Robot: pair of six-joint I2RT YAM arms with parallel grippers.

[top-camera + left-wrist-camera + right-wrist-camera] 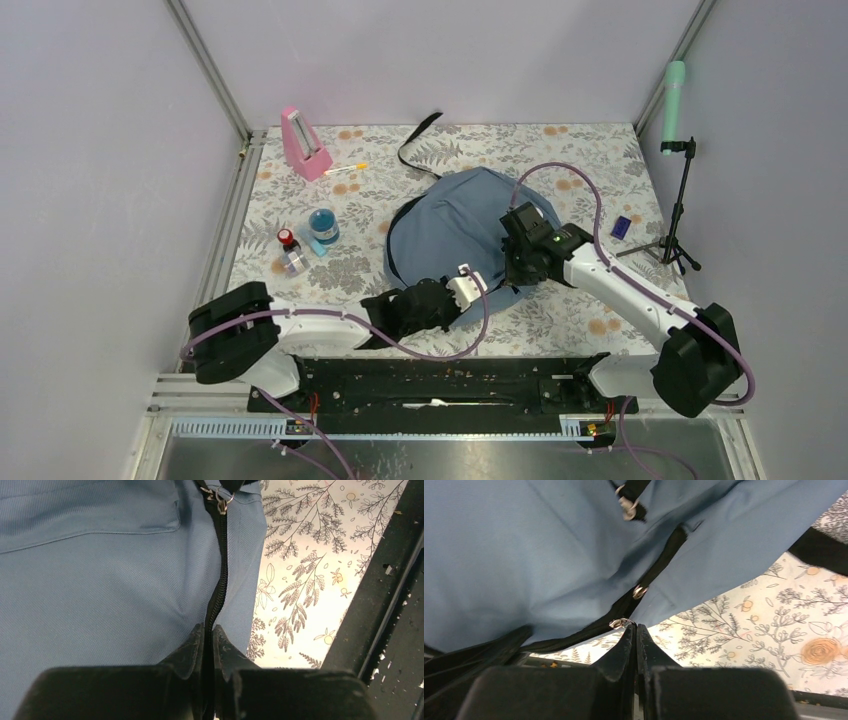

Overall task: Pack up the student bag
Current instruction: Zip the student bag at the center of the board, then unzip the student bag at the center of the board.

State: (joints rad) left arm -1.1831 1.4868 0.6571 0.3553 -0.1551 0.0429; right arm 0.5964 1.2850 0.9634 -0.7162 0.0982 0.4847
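where the top camera looks down, the bag lies on the table. left wrist: the left gripper is clenched on the bag's zip. right wrist: the right gripper is pinched closed, a pull touching its tips.

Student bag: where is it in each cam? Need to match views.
Top external: student bag sits mid-frame.
Left wrist: it fills the left and centre, with its zipper running down into the left tool.
Right wrist: it fills the top, above the right tool.
Shared landmark: floral tablecloth.
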